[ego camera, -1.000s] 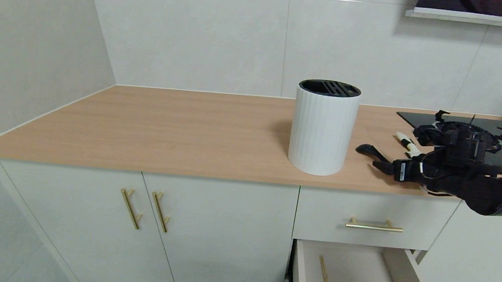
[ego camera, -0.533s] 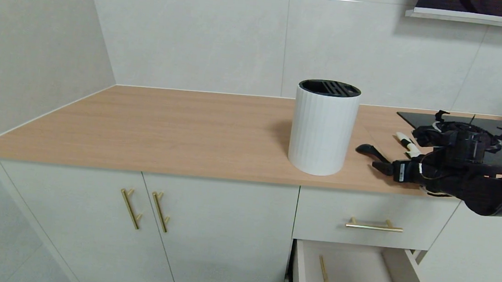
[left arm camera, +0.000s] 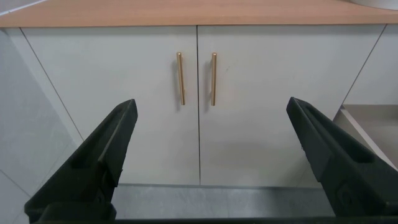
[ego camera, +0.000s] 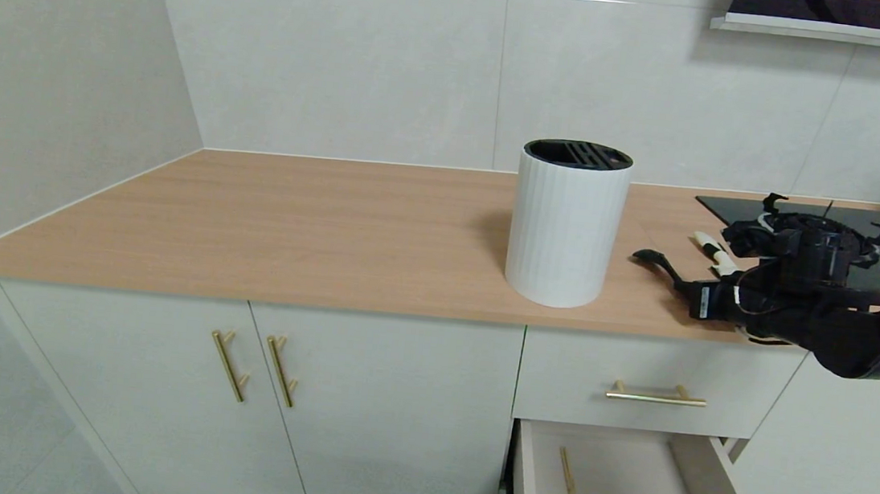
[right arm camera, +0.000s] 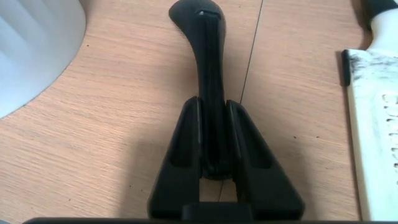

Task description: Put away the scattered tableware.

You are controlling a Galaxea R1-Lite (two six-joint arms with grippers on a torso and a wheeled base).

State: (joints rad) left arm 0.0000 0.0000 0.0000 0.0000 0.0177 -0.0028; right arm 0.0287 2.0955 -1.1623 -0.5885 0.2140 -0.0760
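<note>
**Right pincer has the black handle, left one is just hanging wide**

We've got the right gripper (ego camera: pixel 700 296) sitting low over the worktop (ego camera: pixel 329 220), near its front edge and to the right of the white knife block (ego camera: pixel 567 227). Its fingers are closed narrow around a black utensil handle (ego camera: pixel 652 261). In the right wrist view the handle (right arm camera: pixel 208 74) runs straight out between the two pads of the right gripper (right arm camera: pixel 212 109), with its rounded end poking out past the tips towards the block (right arm camera: pixel 31 43). We can't say what kind of utensil it is. We also can't tell whether it is touching the wood (right arm camera: pixel 93 143) or sitting just above it.

Just beside the handle, on the side away from the block, a white-bladed knife (right arm camera: pixel 372 124) lies flat on the worktop, apart from the fingers. From the head view that knife (ego camera: pixel 707 243) sits a bit further back, close to the edge of the black hob (ego camera: pixel 734 207).

The block stands upright with its slotted black top facing up, near the front edge.

The left gripper (left arm camera: pixel 211 106) is spread wide with nothing in it, down in front of the cabinet doors (left arm camera: pixel 124 62) with the gold handles (left arm camera: pixel 180 78).

Below the worktop a drawer (ego camera: pixel 696 481) stands open, and chopsticks (ego camera: pixel 572 486) lie inside near its left wall.
</note>
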